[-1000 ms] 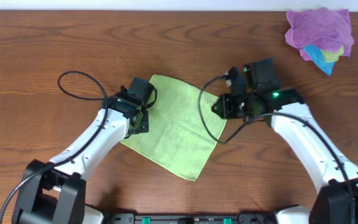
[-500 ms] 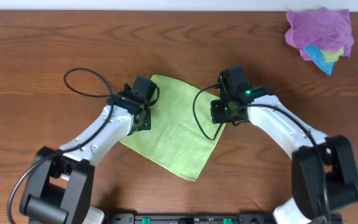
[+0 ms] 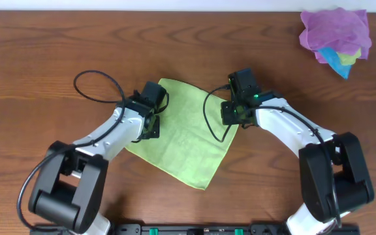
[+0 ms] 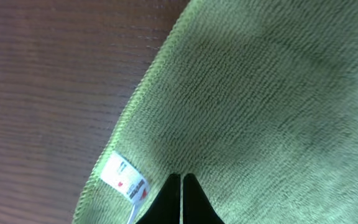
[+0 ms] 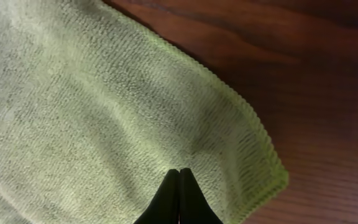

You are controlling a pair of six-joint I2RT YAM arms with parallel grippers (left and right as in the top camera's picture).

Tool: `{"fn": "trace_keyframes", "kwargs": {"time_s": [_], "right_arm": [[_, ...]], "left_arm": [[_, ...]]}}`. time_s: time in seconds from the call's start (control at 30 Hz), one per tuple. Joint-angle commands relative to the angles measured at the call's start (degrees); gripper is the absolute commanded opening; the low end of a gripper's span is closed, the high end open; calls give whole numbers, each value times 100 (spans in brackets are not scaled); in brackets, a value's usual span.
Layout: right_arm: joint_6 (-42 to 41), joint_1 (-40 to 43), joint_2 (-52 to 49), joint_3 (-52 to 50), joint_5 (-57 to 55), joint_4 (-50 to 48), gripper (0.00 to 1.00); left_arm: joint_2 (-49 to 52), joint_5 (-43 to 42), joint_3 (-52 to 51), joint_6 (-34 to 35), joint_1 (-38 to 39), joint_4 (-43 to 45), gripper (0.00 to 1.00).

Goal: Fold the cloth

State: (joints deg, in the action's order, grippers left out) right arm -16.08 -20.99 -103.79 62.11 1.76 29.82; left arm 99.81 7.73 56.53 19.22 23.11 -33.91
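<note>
The lime-green cloth lies flat on the wooden table, turned like a diamond. My left gripper is at its left corner, with the fingers shut and their tips pressed into the cloth next to the white tag. My right gripper is at the cloth's right corner. Its fingers are shut, with a small pucker in the cloth at their tips.
A bunched pile of purple, blue and yellow cloths sits at the far right corner of the table. A black cable loop hangs off the left arm, and another cable lies over the cloth by the right gripper.
The right arm has swung left and settled on the cloth's right corner. The left arm has shifted slightly right at the left corner. The cloth has not moved.
</note>
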Motion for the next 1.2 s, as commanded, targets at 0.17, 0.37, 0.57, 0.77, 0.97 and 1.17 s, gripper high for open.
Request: {"fn": "trace_keyframes", "kwargs": {"time_s": [0.17, 0.37, 0.57, 0.77, 0.97, 1.17], "right_arm": [[-107, 70, -243, 35, -195, -31, 1], [-109, 131, -354, 35, -282, -81, 2], [-234, 153, -710, 35, -278, -367, 1], [-260, 168, -1067, 48, -219, -671, 2], [-363, 400, -1167, 103, -210, -922, 2], [-345, 785, -1167, 256, 11, -874, 2]], "left_arm": [[407, 37, 83, -105, 17, 22, 6], [544, 35, 83, -46, 17, -170, 6], [544, -74, 83, 306, 22, -570, 6], [544, -581, 83, 496, 264, -632, 6], [544, -737, 83, 527, 903, -483, 6], [544, -737, 83, 570, 1082, -439, 6]]}}
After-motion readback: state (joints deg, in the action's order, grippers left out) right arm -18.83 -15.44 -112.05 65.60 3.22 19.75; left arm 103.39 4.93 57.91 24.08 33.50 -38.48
